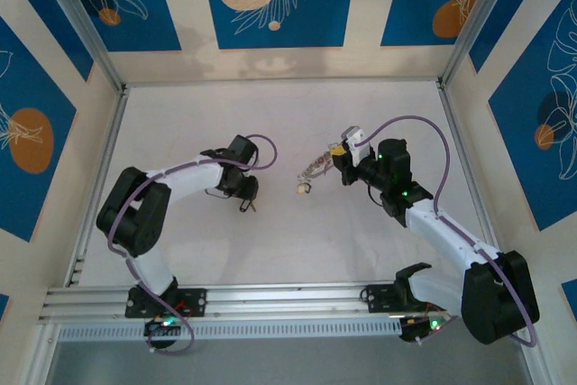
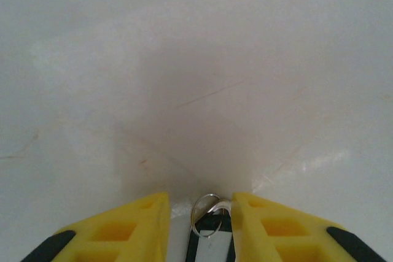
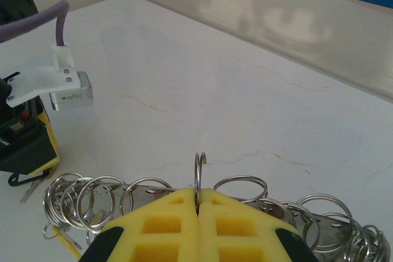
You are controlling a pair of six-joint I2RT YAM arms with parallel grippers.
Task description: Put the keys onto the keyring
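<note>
right hand (image 3: 198, 197) yellow, pinching thin wire keyring (image 3: 196, 173) | table (image 3: 245, 90) glossy white

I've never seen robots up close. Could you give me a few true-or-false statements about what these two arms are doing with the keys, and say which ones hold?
1. The right hand is pinched shut on a thin wire keyring standing on edge. True.
2. The left hand is clamped tight. False: its fingers stand apart, with a small split ring between them.
3. A bunch of silvery rings lies beside the right hand's fingers. True.
4. The two hands touch each other. False: seen from above, bare white table lies between them.
</note>
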